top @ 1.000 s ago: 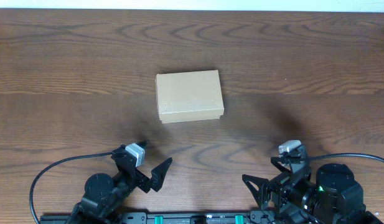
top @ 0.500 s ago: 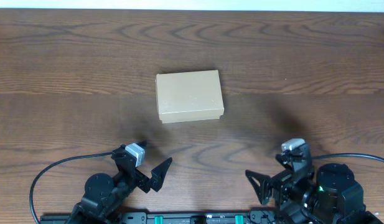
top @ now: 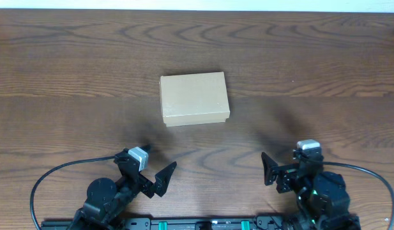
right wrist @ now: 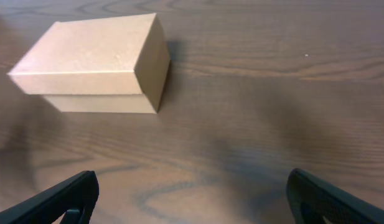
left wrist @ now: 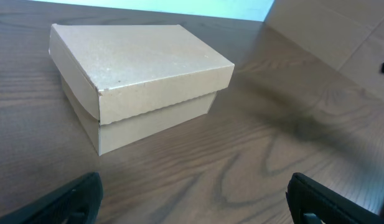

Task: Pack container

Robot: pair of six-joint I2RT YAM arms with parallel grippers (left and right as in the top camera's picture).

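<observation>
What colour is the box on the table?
Plain light brown cardboard box, no marks on it; the left wrist view shows it best.

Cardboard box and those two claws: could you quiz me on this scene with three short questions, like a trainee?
1. True or false: the cardboard box is closed.
2. Which is holding something? A the left gripper; B the right gripper; C neither.
3. Fill in: the box rests on a ____ table.
Key: 1 true; 2 C; 3 wooden.
</observation>
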